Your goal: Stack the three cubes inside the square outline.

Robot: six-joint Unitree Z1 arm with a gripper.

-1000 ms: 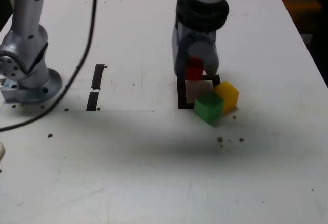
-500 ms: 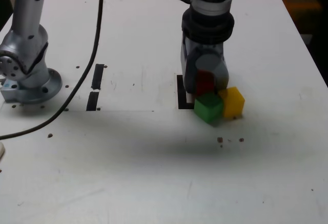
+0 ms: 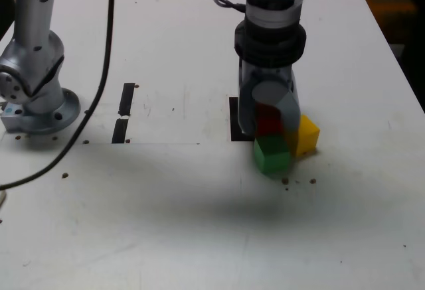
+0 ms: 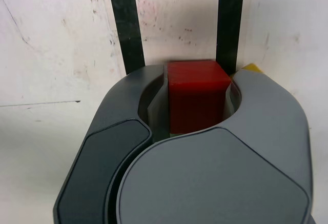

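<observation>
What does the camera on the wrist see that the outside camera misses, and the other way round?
Only the wrist view shows the white inside of the square outline and the jaws closed on two sides of the red cube.

Only the exterior view shows the green cube beside the yellow cube, the two short tape strips, the arm's base and a black cable.

Both show the gripper holding the red cube at the outline; the wrist view catches just a corner of the yellow cube.
</observation>
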